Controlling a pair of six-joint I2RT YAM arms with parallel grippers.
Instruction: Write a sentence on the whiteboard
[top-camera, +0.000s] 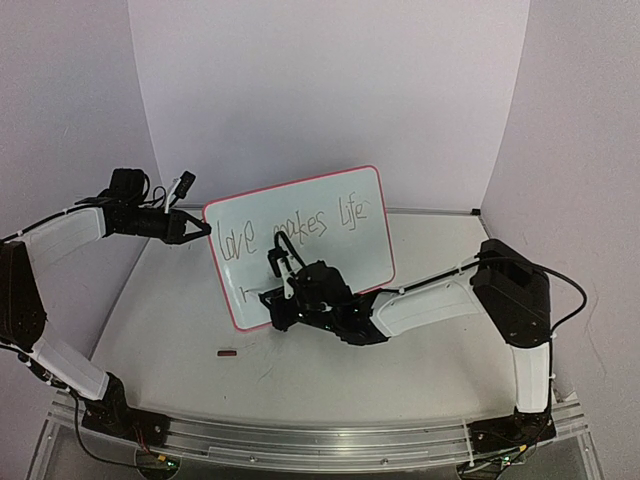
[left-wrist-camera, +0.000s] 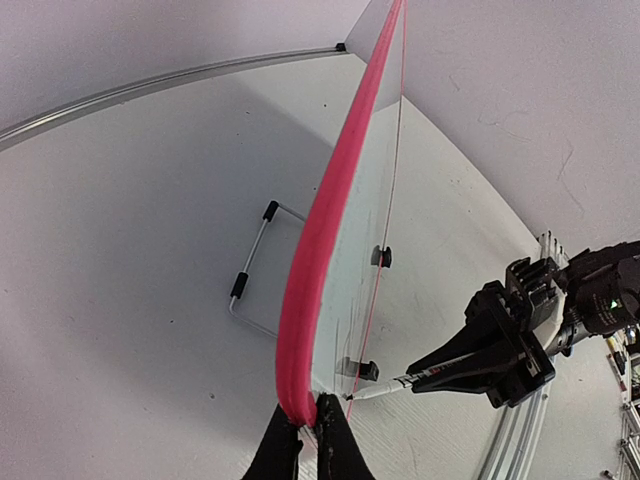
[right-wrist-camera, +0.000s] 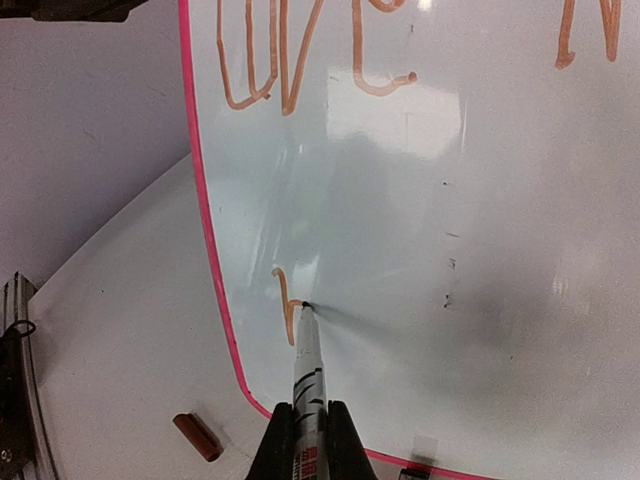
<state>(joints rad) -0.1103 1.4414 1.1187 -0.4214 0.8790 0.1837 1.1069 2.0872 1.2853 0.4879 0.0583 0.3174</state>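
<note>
The whiteboard stands tilted on the table, with a red-pink frame. The sentence reads "love makes life" on the top line. Below it is one short stroke with a small branch. My left gripper is shut on the board's left edge, near its upper corner in the top view. My right gripper is shut on a silver marker, whose tip touches the board at the end of that branch. The right gripper is in front of the board's lower left.
A brown marker cap lies on the table in front of the board and also shows in the right wrist view. A wire stand props the board from behind. A metal rail runs along the near edge. White walls enclose the back and sides.
</note>
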